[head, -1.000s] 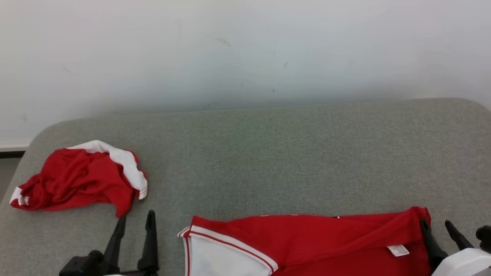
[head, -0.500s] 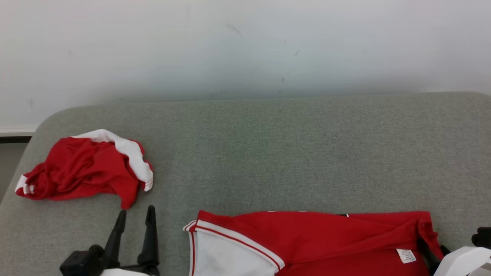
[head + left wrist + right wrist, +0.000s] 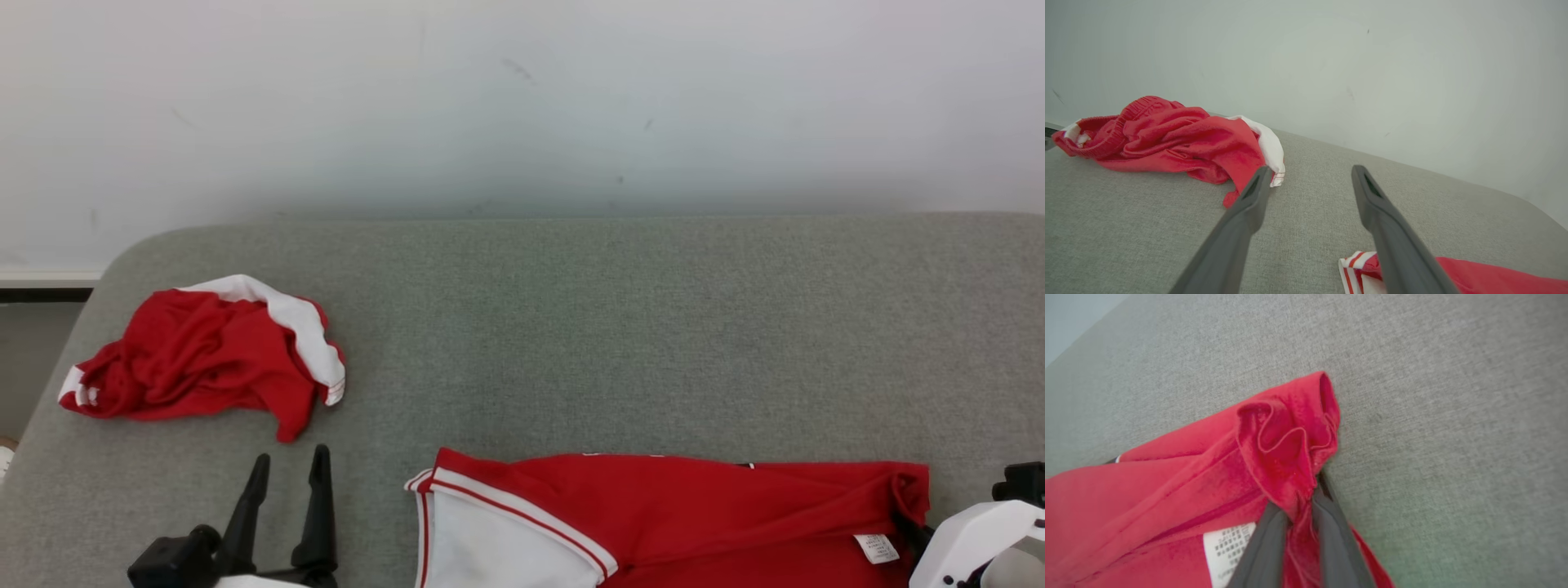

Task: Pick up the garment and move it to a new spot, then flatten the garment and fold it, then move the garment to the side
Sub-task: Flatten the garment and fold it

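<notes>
Garment (image 3: 669, 523), red with a white side panel: lies spread along the bottom edge of the head view, from centre to lower right, and runs off the frame's bottom. Its right-end corner is bunched and pinched between the closed fingers of the right hand (image 3: 1306, 498). In the right wrist view, cloth is squeezed into the gap, with the care label (image 3: 1229, 547) just left of the fingers.

Left hand (image 3: 291, 459): lower left of the head view, fingers spread wide with nothing in them, over bare bench (image 3: 571, 343). It is near the garment's white-trimmed left end but apart from it.

Step, as judged: the first one, pick up and move. Only one corner is gripped. The next move likely calls for a lift or drag by that corner. Better would be a second grip by the left hand on the left end, so the cloth travels spread rather than roped.

Room: wide bare bench across the centre and upper right, back to the wall (image 3: 522, 106). The upper left is taken by a second garment (image 3: 204, 355), crumpled, just beyond the left fingertips, so keep off it. The bench edge rounds off at far left; the near edge is out of frame, overhang unknown
</notes>
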